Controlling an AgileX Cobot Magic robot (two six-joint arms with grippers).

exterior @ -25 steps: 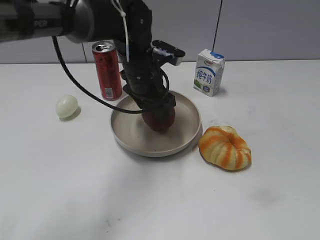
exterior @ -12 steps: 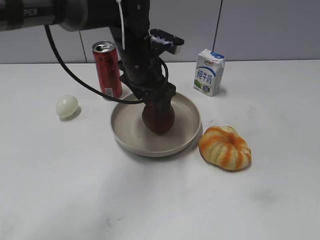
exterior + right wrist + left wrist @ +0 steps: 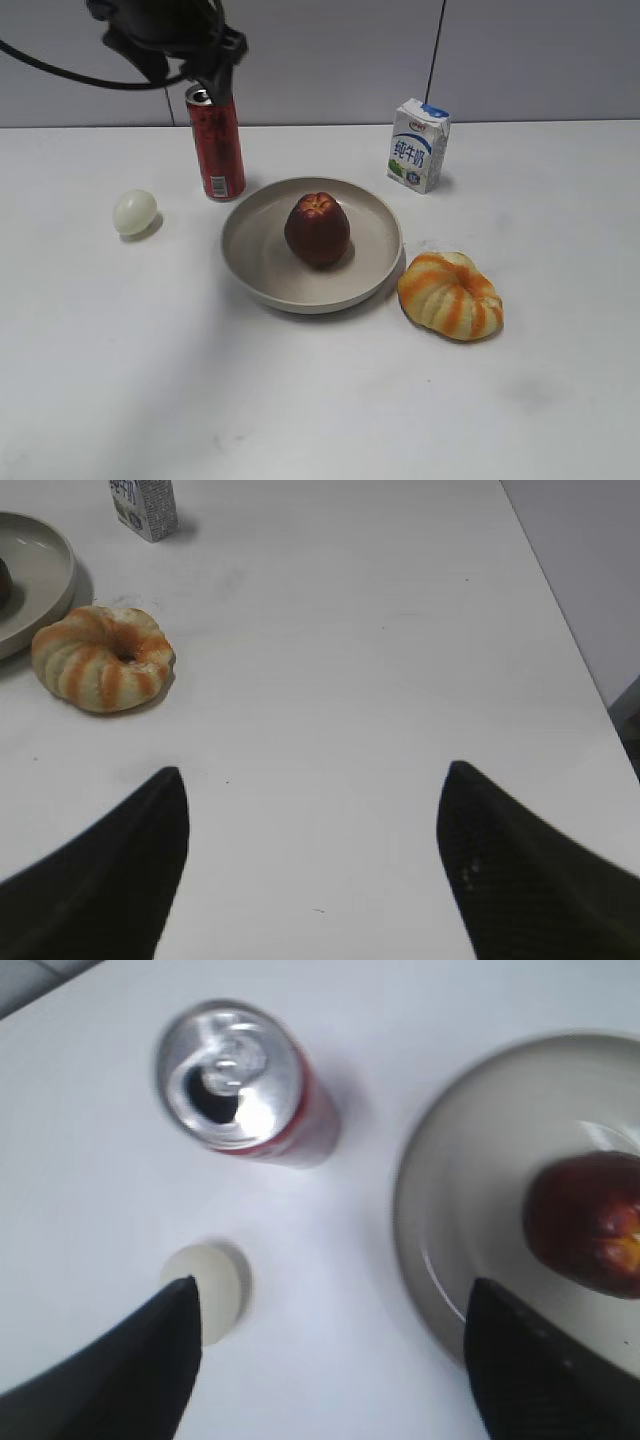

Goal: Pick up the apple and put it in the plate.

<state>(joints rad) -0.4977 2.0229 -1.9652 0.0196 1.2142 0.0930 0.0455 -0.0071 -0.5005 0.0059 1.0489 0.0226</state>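
The dark red apple sits upright in the middle of the beige plate; it also shows at the right edge of the left wrist view, inside the plate. My left gripper is open and empty, high above the table at the top left of the exterior view, over the red can. My right gripper is open and empty over bare table, off to the right. The plate's edge shows at the left of the right wrist view.
A red can stands behind the plate's left side. A pale egg lies to the left. A milk carton stands at the back right. An orange-and-cream ribbed pumpkin-like thing lies by the plate's right rim.
My left gripper let go of the apple in the plate, then rose and drew back to the upper left. The apple stays in the plate.
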